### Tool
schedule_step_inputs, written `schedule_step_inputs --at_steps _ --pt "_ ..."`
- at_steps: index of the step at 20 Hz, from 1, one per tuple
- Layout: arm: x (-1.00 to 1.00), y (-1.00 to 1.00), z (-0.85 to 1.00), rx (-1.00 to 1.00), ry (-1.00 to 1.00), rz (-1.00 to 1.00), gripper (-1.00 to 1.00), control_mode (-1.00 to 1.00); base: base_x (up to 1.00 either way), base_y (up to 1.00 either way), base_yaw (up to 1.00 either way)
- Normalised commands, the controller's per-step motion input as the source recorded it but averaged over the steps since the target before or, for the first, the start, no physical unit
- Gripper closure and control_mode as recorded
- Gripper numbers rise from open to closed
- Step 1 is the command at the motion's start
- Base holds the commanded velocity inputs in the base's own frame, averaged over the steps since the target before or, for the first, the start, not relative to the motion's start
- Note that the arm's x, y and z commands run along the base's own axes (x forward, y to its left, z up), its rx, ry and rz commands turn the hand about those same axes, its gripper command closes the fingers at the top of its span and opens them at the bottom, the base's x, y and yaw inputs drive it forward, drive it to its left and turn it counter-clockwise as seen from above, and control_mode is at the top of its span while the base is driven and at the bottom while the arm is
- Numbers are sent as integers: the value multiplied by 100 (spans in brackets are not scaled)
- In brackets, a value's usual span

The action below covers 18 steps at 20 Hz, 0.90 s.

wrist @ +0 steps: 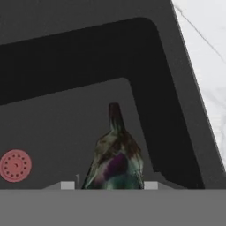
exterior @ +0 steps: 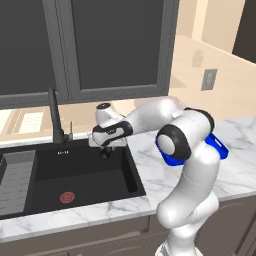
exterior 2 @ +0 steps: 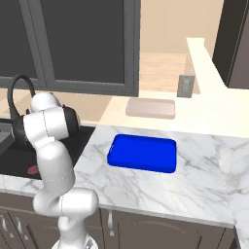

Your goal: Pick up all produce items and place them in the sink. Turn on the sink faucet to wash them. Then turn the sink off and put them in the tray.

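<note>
The claw (exterior: 104, 153) hangs over the right part of the sink (exterior: 85, 172), gripping a dark, mottled produce item (wrist: 115, 161) between its fingertips. The item sits above the basin floor, right of the red drain (wrist: 15, 165). Risk: a release this high may let it roll; the tray (exterior 2: 142, 153) lies on the bench to the right

No readable text, label, brand or number appears anywhere.
</note>
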Motion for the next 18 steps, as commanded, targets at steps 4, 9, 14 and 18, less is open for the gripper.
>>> schedule_step_inputs --at_steps 4,9,14,18 --pt "0 -56 35 0 0 -18 100 -100 0 0 0" --pt "-8 -56 21 -2 0 -18 100 -100 0 0 0" --pt "-9 -59 24 0 0 -17 100 -100 0 0 0" --pt "-9 -60 31 0 0 -16 100 -100 0 0 0"
